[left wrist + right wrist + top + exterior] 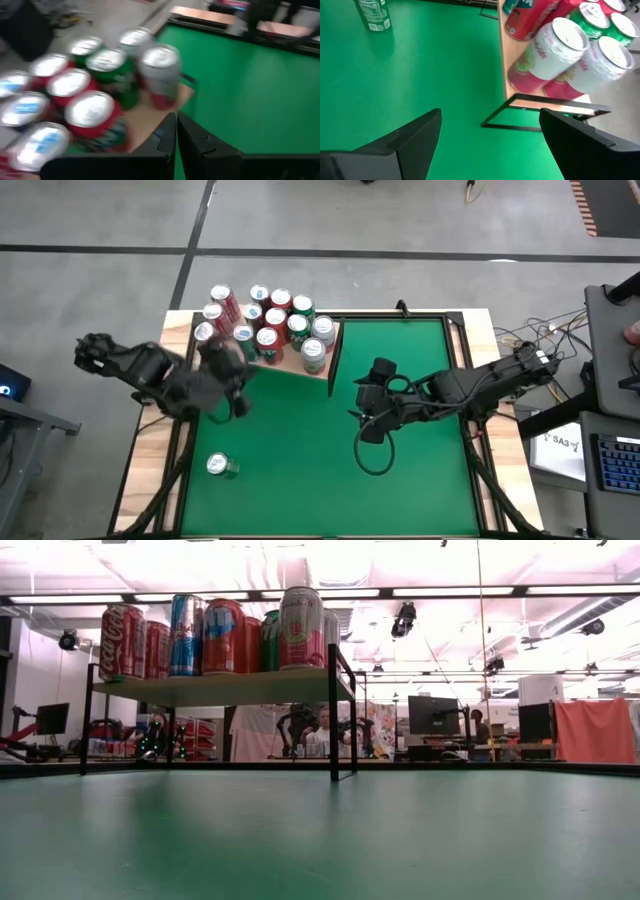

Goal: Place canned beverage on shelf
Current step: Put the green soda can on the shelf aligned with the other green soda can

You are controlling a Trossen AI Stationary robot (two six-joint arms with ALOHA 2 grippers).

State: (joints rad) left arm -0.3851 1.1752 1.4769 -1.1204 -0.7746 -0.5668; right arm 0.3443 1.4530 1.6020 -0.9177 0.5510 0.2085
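The shelf, a pale wood board on thin dark legs, stands at the table's far left, and several cans stand upright on its top. A green can stands alone on the green table near the front left. My left gripper is shut and empty above the shelf's near edge, close to the cans. My right gripper hangs open and empty over the middle of the table, to the right of the shelf's dark end frame.
The shelf's dark end frame rises between the two arms. Bare green table lies in front and to the right. The table has a raised dark rim, and a cable loop hangs under my right arm.
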